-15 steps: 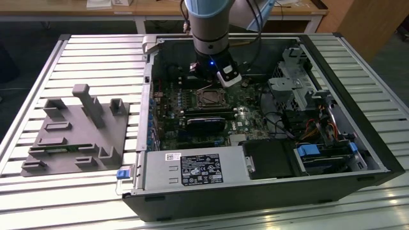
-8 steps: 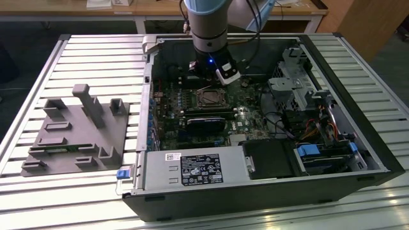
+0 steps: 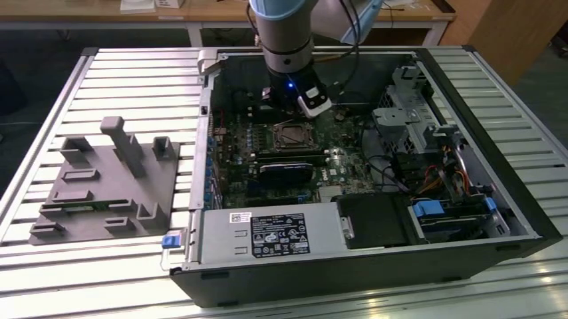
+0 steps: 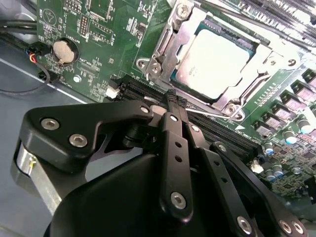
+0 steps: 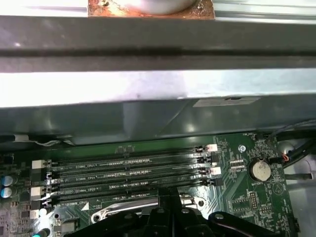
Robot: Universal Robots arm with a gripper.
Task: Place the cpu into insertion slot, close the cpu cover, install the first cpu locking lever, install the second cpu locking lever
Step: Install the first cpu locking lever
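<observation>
Cpu [image 4: 212,59] sits in the slot [image 3: 289,136], its pale top showing through the window of the cover [image 4: 224,100], which lies flat over it. Steps 1 and 2 look done. On the levers: a thin bright rod [image 4: 217,116] runs along the cover's edge nearest the gripper and is possibly 1 of the 2. Cannot tell whether either is latched, so steps 3 and 4 are judged unfinished. Gripper [image 4: 171,98] is just beside that edge, above the memory slots [image 5: 128,170]. Its fingers are pressed together, with nothing seen between them. Green board [image 4: 98,49] lies all round, inside the open case [image 3: 355,279].
</observation>
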